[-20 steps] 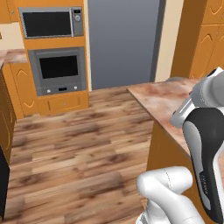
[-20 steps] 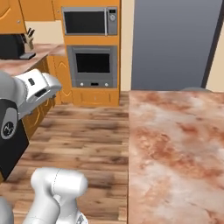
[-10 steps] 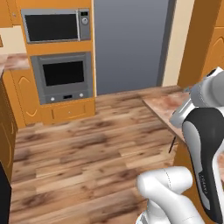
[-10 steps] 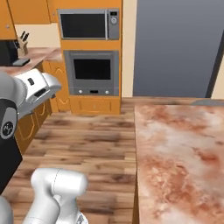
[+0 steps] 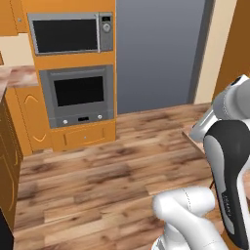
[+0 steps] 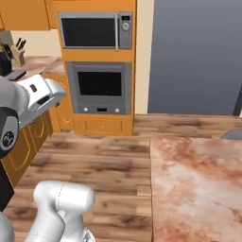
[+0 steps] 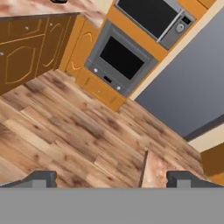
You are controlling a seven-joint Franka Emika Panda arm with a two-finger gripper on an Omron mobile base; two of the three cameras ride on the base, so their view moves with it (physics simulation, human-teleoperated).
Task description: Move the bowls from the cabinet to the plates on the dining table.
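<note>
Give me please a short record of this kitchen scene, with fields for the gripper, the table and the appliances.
gripper: open, holding nothing, above the wood floor
dining table: reddish marbled top, right of the arm; shown part bare
microwave: built in, upper
oven: under the microwave
tall grey panel: right of the oven
knife block: on the far left counter
bowls, plates: not seen

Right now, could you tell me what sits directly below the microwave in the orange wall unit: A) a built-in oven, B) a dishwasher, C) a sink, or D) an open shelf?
A: a built-in oven with a dark glass door sits directly under the microwave.
</note>
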